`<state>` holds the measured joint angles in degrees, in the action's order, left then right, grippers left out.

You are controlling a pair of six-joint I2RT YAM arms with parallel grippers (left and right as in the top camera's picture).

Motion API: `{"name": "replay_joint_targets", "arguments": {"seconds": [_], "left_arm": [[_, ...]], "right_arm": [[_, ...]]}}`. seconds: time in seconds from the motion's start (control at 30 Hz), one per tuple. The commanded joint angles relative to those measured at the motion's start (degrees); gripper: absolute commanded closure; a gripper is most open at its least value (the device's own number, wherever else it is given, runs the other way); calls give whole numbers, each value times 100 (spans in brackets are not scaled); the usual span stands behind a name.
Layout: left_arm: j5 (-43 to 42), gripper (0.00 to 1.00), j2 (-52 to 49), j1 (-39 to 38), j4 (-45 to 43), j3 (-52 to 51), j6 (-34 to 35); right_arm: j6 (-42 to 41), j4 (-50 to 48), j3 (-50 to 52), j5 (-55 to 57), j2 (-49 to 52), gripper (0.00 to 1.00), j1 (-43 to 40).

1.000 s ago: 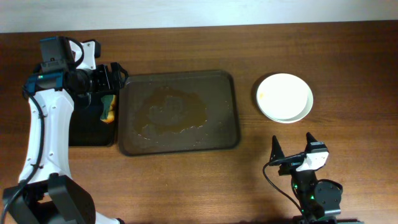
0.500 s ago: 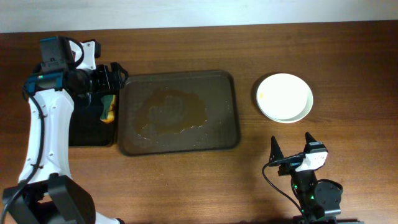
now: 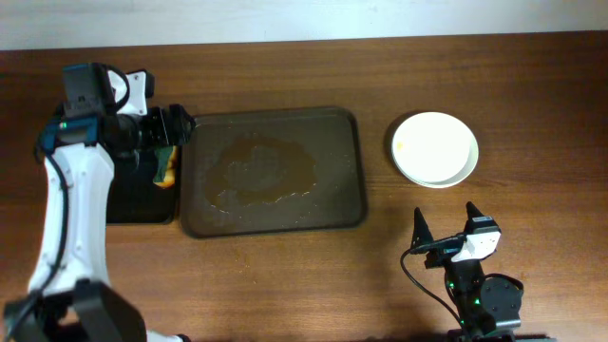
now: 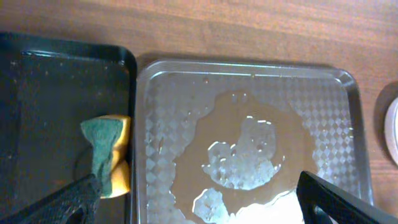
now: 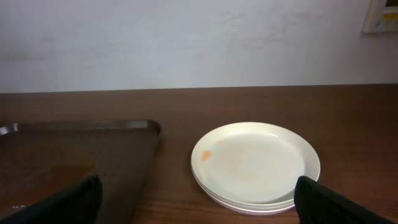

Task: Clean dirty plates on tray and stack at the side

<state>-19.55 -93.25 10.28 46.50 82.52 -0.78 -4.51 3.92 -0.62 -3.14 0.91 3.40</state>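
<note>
The white plates stand in a stack on the table right of the dark brown tray; the top plate has a small orange smear. The tray holds no plates, only a wet brownish film. My left gripper is open and empty above the tray's left edge, next to a green and yellow sponge on the narrow black tray. My right gripper is open and empty near the front edge, below the plates.
The black tray lies against the brown tray's left side. A pale wall stands beyond the table's far edge.
My left arm has shifted slightly down and right over the sponge and the tray's edge. The right arm and the plates have not moved.
</note>
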Motion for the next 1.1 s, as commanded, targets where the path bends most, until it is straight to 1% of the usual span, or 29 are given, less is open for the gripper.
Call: {"name": "replay_joint_targets", "arguments": {"seconds": [0.0, 0.1, 0.3, 0.4, 0.5, 0.6, 0.77, 0.87, 0.97, 1.07], "left_arm": [[149, 1, 1228, -129, -817, -944, -157], [160, 1, 2280, -125, -1648, -1991, -411], [157, 1, 4422, -122, -2763, -3939, -1235], [201, 1, 5643, -122, -3397, -4970, -1305], [201, 1, 6378, -122, -3958, -5718, -1305], [256, 1, 6951, -122, -4575, -6437, -1305], [758, 1, 7757, -122, -5746, -7622, -1307], [870, 1, 7991, -122, -5984, -7962, -1305], [890, 1, 8192, -125, -5969, -8209, -1305], [1016, 1, 8384, -129, -5541, -8205, -1307]], "right_arm": [[2, 20, 31, -116, -7, 2, -44], [2, 20, 31, -116, -7, 2, -44], [2, 20, 31, -116, -7, 2, -44], [2, 20, 31, -116, -7, 2, -44], [2, 20, 31, -116, -7, 2, -44], [2, 20, 31, -116, -7, 2, -44], [2, 20, 31, -116, -7, 2, -44], [2, 20, 31, -116, -7, 2, -44], [2, 20, 31, -116, -7, 2, -44], [2, 20, 31, -116, -7, 2, -44]]}}
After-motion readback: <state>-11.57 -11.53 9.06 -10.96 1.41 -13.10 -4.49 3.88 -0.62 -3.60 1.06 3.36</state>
